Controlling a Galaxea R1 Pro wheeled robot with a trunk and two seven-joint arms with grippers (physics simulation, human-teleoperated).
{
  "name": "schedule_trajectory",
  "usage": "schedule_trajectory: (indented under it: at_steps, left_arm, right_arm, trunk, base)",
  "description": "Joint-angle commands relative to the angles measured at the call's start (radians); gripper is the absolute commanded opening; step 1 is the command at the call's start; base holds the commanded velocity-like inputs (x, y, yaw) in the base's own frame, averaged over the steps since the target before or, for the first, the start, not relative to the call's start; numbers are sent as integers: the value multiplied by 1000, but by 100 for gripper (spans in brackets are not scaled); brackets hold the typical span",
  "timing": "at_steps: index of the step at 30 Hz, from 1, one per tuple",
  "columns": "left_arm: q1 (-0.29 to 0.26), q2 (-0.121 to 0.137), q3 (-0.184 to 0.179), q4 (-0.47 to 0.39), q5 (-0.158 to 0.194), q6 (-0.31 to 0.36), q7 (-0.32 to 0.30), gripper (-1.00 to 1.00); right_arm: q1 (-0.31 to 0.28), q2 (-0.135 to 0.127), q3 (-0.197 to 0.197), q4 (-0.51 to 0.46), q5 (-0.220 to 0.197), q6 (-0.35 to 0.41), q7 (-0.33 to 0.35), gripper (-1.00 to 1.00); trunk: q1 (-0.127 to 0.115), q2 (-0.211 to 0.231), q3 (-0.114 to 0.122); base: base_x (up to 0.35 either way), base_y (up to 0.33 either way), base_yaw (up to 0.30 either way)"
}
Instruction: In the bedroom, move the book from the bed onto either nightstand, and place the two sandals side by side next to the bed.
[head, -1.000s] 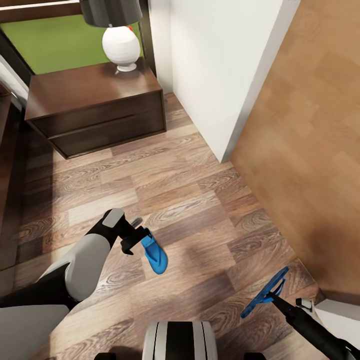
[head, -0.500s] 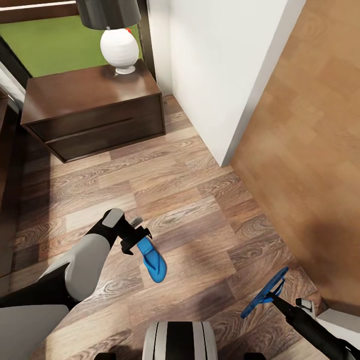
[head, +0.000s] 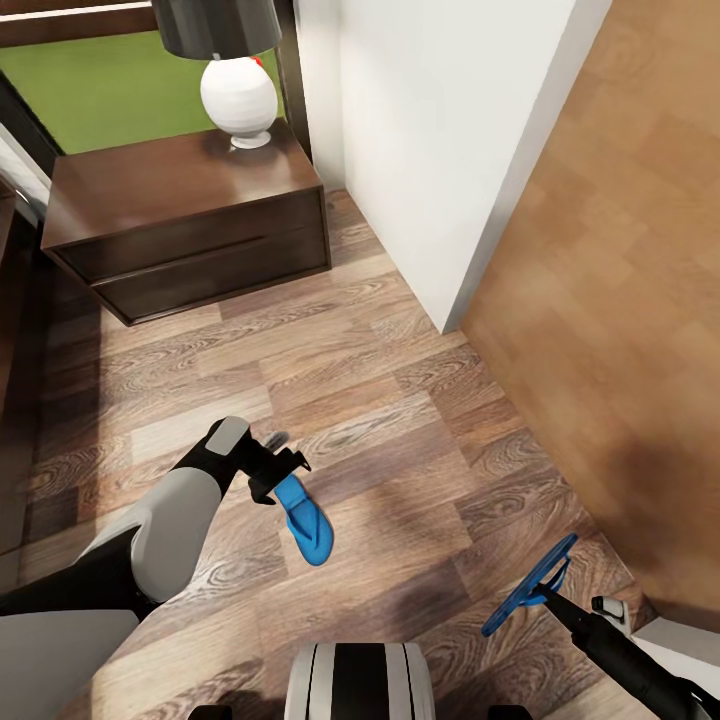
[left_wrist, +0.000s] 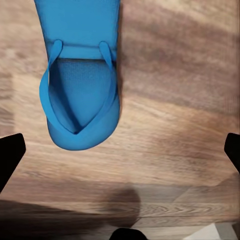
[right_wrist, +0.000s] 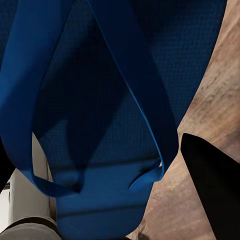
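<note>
On the wood-plank floor (head: 380, 400) in front of the robot, one blue sandal (head: 305, 520) is lying flat, strap side up, with its heel end nearest the left claw (head: 281, 476). The left wrist view is showing that claw released: its two dark fingertips (left_wrist: 11, 157) are standing wide apart at the edges of the frame, with the sandal (left_wrist: 80, 75) lying on the boards beyond them, touching neither. The second sandal (head: 530, 585) is hanging tilted on edge above the floor at the lower right, and the right claw (head: 548, 594) is gripping it; the right wrist view is showing its thong strap (right_wrist: 120, 85) and sole close against the lens, with one dark finger (right_wrist: 212, 185) beside the sole. The two sandals are lying well apart, not side by side.

Surroundings: a dark-brown nightstand (head: 180, 225) with two drawers is standing against the far wall, well apart from both sandals. On its top, a white-bodied lamp (head: 238, 98) with a dark shade is occupying the rear corner; the remaining top is showing bare wood. A white wall corner (head: 450, 150) is projecting to the right of the nightstand, and a light-brown wooden panel (head: 620, 300) is running along the right side, near the held sandal. A dark strip is showing at the left edge; what it belongs to cannot be told.
</note>
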Motion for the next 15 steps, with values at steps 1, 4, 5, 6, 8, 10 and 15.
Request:
schedule_trajectory:
  at_steps: [1, 4, 5, 6, 8, 10, 15]
  left_arm:
    - [0, -1, 3, -2, 9, 2, 8, 100]
    - [0, 1, 3, -3, 7, 2, 8, 100]
    - [0, 1, 3, -3, 7, 2, 8, 100]
    - [0, 2, 3, -3, 7, 2, 9, 100]
    - [0, 3, 3, -3, 6, 1, 9, 100]
    - [0, 4, 2, -3, 6, 1, 11, 100]
    - [0, 5, 1, -3, 4, -1, 12, 100]
  right_arm:
    - [0, 0, 0, 0, -4, 13, 3, -100]
    - [0, 0, 0, 0, -3, 13, 3, -100]
    - [0, 0, 0, 0, -3, 13, 3, -100]
    - [0, 0, 0, 0, -3, 13, 3, -100]
    - [0, 0, 0, 0, -3, 13, 3, -100]
    - [0, 0, 0, 0, -3, 13, 3, -100]
    - [0, 0, 0, 0, -3, 13, 3, -100]
  trunk:
    - [0, 0, -1]
    - [0, 0, -1]
    - [0, 0, -1]
    - [0, 0, -1]
    - [0, 0, -1]
    - [0, 0, -1]
    - [0, 0, -1]
  base:
    - [0, 0, 0]
    - [0, 0, 0]
    - [0, 0, 0]
    - [0, 0, 0]
    - [0, 0, 0]
    - [0, 0, 0]
    - [0, 0, 0]
